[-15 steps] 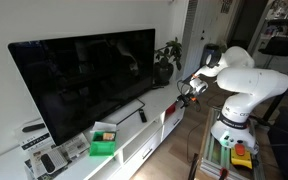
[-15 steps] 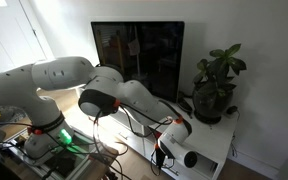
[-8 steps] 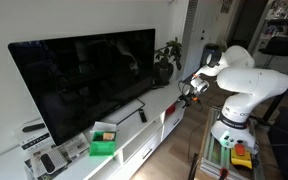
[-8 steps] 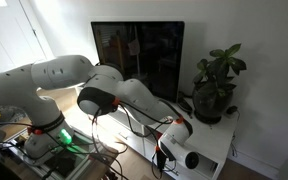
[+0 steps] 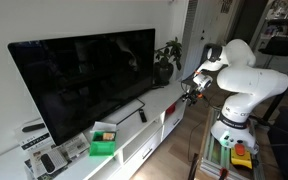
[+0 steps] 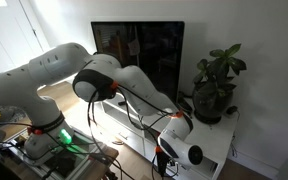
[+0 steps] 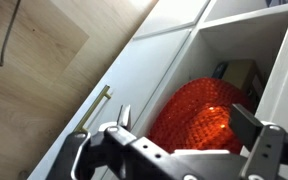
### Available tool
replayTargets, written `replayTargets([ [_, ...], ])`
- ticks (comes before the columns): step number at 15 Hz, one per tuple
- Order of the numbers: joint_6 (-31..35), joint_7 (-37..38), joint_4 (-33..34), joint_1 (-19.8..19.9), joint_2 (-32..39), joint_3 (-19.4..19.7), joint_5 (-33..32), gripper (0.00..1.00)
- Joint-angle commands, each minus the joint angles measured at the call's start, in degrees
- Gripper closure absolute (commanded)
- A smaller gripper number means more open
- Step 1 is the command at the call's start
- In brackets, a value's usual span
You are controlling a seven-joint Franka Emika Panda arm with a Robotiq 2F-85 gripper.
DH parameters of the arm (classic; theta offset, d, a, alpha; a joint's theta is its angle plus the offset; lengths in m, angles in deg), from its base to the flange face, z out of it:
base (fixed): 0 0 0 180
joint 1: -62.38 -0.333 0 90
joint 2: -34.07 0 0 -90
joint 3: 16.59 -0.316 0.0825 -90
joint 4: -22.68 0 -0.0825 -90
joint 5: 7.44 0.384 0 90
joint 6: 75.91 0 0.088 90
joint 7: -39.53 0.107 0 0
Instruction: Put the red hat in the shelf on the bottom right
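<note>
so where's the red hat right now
In the wrist view the red hat sits inside the shelf, just beyond the open gripper, right of a metal handle.

In the wrist view the red hat (image 7: 199,100), inside the shelf (image 7: 234,45), is blurred and its lower part is hidden behind the hand (image 7: 184,118), whose body the bottom edge cuts off. Behind the hat, a dim boxy thing (image 7: 242,75) is too blurred to name.

The arm (image 5: 246,80) is glossy white, with rounded links and dark joints. Black cables (image 6: 134,110) run along it. The claw (image 7: 184,140) is dark grey.
</note>
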Motion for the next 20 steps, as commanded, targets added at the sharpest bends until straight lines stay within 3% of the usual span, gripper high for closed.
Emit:
replayTargets([
  [1, 5.99, 1.79, -10.49, -2.46, -8.44, 2.12, -3.28, 0.0],
  [7, 19.21, 3.87, -26.11, -6.1, -21.79, 3.49, -6.97, 0.0],
  [14, 25.68, 6.95, -40.73, -9.37, -36.08, 4.44, -14.2, 0.0],
  [20, 31.1, 6.61, -49.62, -9.92, -45.05, 3.37, -13.42, 0.0],
])
